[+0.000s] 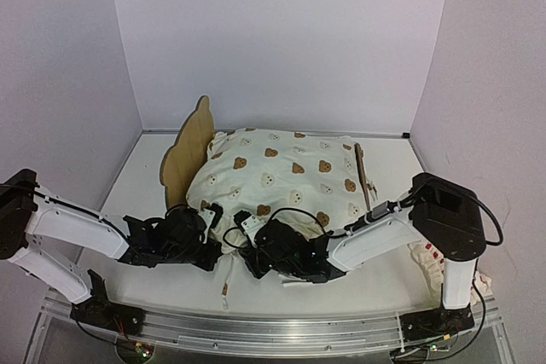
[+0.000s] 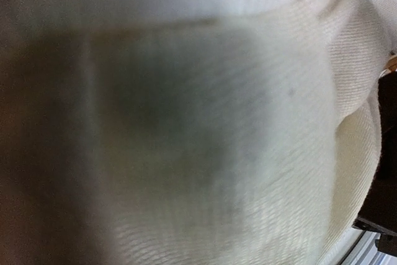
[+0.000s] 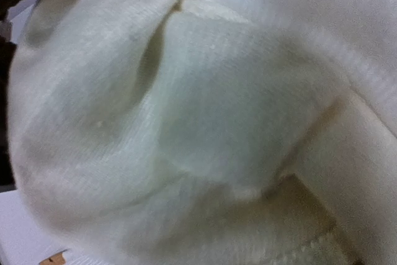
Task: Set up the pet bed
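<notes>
While both arms reach in low from the near side, the pet bed (image 1: 189, 153) stands in the middle of the white surface (image 1: 128, 185). Its bear-ear headboard is upright at the left end, and a thin wooden board (image 1: 363, 175) shows at the right end. A cream cushion (image 1: 286, 178) with a bear print lies on top of the pet bed and hides its base completely. It looks puffed and spills over the near edge of the pet bed.

The left arm (image 1: 72, 228) and the right arm (image 1: 375, 240) both meet the cushion at this near edge, close to each other. I think they do so to pull or tuck the overhanging border inside the frame. Each wrist camera is filled with cream cloth, so the cloth lies right against them.

The jaws of the left arm are pressed together, but I cannot tell whether cloth is caught between them. For the jaws of the right arm, I cannot tell if they are spread or pinching. A small white pillow (image 1: 426, 257) with red dots waits to the right of the pet bed, probably for the last step.
</notes>
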You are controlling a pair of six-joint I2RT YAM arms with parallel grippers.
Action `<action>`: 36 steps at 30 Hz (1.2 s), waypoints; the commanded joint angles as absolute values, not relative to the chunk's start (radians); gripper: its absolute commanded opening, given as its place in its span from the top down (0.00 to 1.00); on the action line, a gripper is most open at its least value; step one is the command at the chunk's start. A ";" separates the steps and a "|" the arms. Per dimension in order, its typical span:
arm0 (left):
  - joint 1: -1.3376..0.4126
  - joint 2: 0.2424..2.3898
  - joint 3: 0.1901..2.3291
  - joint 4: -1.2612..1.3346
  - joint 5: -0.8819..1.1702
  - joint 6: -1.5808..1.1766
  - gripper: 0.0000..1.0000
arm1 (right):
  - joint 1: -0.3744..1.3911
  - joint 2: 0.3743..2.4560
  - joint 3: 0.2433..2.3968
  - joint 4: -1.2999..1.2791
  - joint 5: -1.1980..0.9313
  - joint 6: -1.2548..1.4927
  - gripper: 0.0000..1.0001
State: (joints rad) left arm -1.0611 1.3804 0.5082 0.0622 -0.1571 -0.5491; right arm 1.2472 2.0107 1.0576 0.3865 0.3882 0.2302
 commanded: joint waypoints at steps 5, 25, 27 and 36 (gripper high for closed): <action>-1.054 1.394 0.538 0.089 -0.141 -0.531 1.00 | 1.231 2.095 1.166 0.383 0.377 0.215 0.70; -1.023 1.398 0.553 0.080 -0.096 -0.497 1.00 | 1.230 2.190 1.241 0.491 0.332 0.209 0.70; -1.021 1.401 0.556 0.079 -0.092 -0.494 1.00 | 1.229 2.196 1.244 0.500 0.337 0.205 0.70; -1.014 1.420 0.567 0.077 -0.078 -0.489 1.00 | 1.229 2.237 1.272 0.503 0.373 0.169 0.73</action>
